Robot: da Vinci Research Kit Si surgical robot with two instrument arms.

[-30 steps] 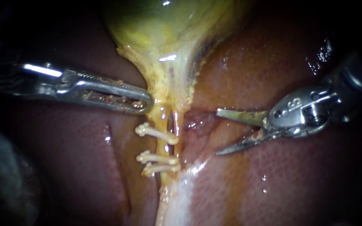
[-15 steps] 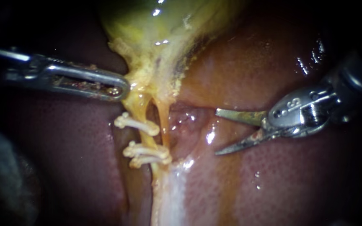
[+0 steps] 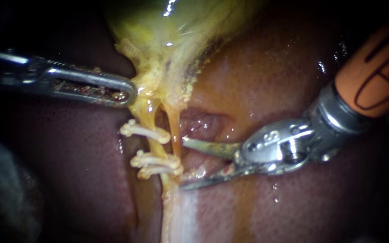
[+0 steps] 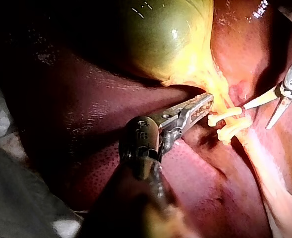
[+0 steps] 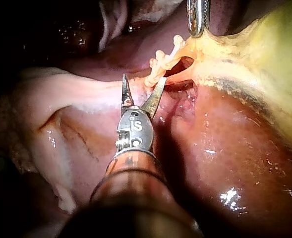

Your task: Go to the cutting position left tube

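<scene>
So the left instrument (image 3: 123,92) comes in from the left of the gallbladder (image 3: 172,27). Its hand is pressed together on the yellow tissue right at the gallbladder's neck, pinching it so it's stretched out to that side. Two thin tubes run down from that neck with a small dark gap between them. The left tube (image 3: 151,114) is the one nearer the left instrument. It's got three pale clips (image 3: 146,134) across it: one closer to the gallbladder, then a pair packed tight together further from it. The right tube (image 3: 175,132) runs just beside it. The right instrument (image 3: 183,164) comes in from the gallbladder's lower right, over the liver (image 3: 271,81). Its hand is spread, two blades with a clear gap and nothing pinched. The upper blade's tip sits just beside the right tube, roughly level with the stretch between the lone clip and the pair. The lower blade's tip sits past the pair, away from the gallbladder. From the right wrist camera one blade tip is right up by the clips, can't tell if it's touching.
</scene>
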